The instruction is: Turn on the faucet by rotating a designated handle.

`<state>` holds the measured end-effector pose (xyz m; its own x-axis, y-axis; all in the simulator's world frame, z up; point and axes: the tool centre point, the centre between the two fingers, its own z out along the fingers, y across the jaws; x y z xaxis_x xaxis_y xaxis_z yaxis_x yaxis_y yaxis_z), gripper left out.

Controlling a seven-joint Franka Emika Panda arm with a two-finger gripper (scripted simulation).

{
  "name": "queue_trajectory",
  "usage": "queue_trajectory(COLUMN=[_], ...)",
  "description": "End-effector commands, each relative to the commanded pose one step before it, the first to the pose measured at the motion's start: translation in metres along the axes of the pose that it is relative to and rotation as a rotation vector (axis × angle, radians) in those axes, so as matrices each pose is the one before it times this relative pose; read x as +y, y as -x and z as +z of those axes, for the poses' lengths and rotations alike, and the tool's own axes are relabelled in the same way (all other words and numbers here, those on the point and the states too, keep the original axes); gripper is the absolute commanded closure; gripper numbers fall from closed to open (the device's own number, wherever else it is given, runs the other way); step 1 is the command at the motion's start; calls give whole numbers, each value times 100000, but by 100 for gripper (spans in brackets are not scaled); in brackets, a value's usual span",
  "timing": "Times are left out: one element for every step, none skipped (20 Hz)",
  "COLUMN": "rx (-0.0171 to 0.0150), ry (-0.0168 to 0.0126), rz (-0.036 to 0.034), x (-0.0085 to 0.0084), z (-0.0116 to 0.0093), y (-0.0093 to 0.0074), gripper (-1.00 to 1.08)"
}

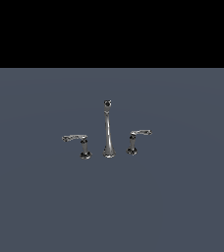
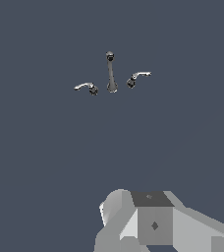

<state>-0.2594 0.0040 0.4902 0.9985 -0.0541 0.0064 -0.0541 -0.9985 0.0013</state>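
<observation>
The chrome faucet stands on the grey floor as a three-piece set. Its tall thin spout [image 1: 107, 132] [image 2: 111, 74] has a dark knob tip. The handle [image 1: 80, 142] [image 2: 87, 87] with the longer lever is on the exterior view's left of the spout. A smaller lever handle [image 1: 136, 140] [image 2: 136, 78] stands on the other side. The arm does not show in the exterior view. In the wrist view only the grey body of my gripper [image 2: 153, 224] shows, far from the faucet. Its fingers are out of view.
A flat blue-grey floor [image 1: 182, 206] spreads around the faucet, with a black band beyond its far edge.
</observation>
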Motion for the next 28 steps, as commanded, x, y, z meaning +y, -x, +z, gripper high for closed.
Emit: queue_trajectory(rx=[0,0,-1,-2,-3,-4,-5,-6,-7,-7,-8,-9,-10,-10,-11,-12,-13,-13,-14,-15,-16,-16,-16,-16,-17,-17,-18,-18], ry=[0,2,0,1,1,1,2,2,2,2,2,2,2,2,2,2,2,1,1,0,-1,-2,-3,-4,-6,-7,-9,-10], rz=[0,69,138,267,378,478,586,694,802,908,1016,1125,1233,1342,1451,1559,1669,1779,1887,1997,2100,2143,2145,2146,2148,2148,2148,2148], x=[1,-7,-38,-53,-73,-96,-117,-138,-160,-182,-203,-225,-247,-269,-291,-313,-335,-358,-381,-404,-425,-435,-437,-439,-440,-442,-444,-445], z=[0,15,47,78,109,140,171,203,234,266,297,329,361,392,424,456,488,520,553,585,616,629,630,631,631,632,633,633], y=[0,-3,-8,-14,-20,-26,-32,-38,-44,-50,-56,-62,-68,-74,-81,-87,-93,-100,-106,-113,-119,-122,-123,-123,-124,-124,-125,-125], gripper=[108,108,108,108,108,108,108,108,108,108,108,108,108,108,108,108,108,108,108,108,108,108,108,108,108,108,108,108])
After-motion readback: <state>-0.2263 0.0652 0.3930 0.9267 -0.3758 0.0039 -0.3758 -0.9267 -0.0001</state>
